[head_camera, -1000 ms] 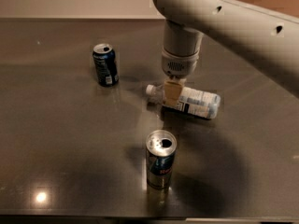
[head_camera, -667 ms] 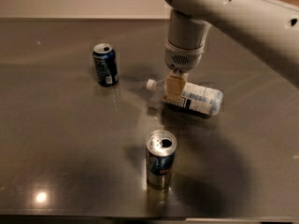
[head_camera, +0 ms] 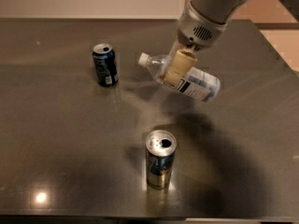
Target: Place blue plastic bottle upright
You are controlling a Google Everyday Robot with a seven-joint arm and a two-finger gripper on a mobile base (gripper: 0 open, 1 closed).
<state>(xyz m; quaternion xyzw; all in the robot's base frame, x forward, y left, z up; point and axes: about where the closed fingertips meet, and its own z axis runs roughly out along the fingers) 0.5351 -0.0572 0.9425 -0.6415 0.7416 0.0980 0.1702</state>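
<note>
So right now I'm in the carry part of the job: my claw is clamped around the blue plastic bottle around its middle, and the bottle hangs in the air above the middle of the bench, lying nearly sideways with the white cap pointing left and a bit up. I reckon the next move needs a wrist roll so the cap ends up on top, then an easy lowering until the base sits flat before I let go. Headcount: one bottle, two cans, both upright, a dark blue can off to the left and a silver-and-blue can nearer the front edge.
</note>
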